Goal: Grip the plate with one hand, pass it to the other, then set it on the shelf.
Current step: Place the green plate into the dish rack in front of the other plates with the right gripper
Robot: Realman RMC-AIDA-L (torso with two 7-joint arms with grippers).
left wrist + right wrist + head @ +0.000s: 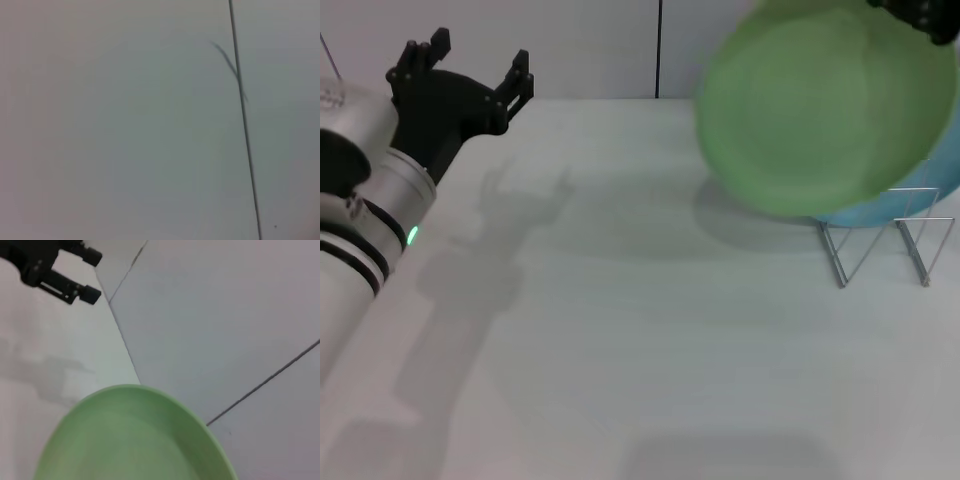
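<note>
Round light green matte plate (825,110): upper right of frame, airborne, tilted, above thin silver wire rack (885,245) holding turquoise plate (920,195). Right tool (920,18): top right corner, on plate's upper rim; finger state cannot tell. Left tool (470,65): upper left, fingers spread, empty, above white table (620,340).

Matte plate (825,110); metal wire shelf (880,245).

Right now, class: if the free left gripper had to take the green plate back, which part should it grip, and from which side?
Probably the rim on the plate's left edge, coming in from the robot's left. The plate hangs tilted above the wire rack, held at its upper right by the right gripper. That leaves the left rim bare and facing the open left gripper.
</note>
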